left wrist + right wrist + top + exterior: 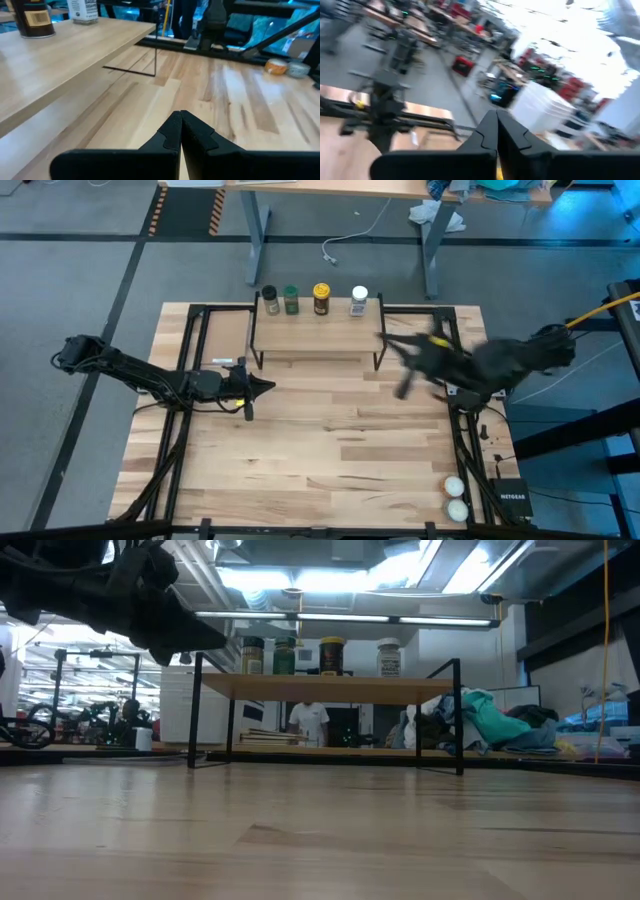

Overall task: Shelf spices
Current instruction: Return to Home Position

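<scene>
Four spice jars stand on their bases in a row along the far edge of the shelf: black-lidded, green-lidded, amber with a yellow lid, and white-lidded. The low view shows the same row on the shelf board, from the black-lidded jar to the white-lidded jar. My left gripper is shut and empty, just near of the shelf's left leg. My right gripper, blurred, is by the shelf's right end; its wrist view shows it shut and empty.
Two whitish-topped tubs lie at the table's near right corner, beside a small black box. Black frame rails run along both table sides. A person stands in the room beyond the shelf.
</scene>
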### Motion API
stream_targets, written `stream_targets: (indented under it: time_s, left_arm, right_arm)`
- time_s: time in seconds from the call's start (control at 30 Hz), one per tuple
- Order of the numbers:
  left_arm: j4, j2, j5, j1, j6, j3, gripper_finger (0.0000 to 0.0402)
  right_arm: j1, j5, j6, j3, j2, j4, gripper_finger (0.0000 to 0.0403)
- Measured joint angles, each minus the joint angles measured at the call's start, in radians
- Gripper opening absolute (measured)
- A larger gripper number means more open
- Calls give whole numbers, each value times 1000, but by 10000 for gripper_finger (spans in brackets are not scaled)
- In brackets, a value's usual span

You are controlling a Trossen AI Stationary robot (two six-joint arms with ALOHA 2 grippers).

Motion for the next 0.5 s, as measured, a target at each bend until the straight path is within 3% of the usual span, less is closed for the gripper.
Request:
stream_targets:
  time_s: [0.17,0.5]
  left_arm:
    - [5,0,-25,1,26,0,0]
    - [33,0,-27,50,75,0,0]
  right_arm:
    - [258,388,-43,-146,-187,-2,0]
    - [628,723,202,-665,-521,2,0]
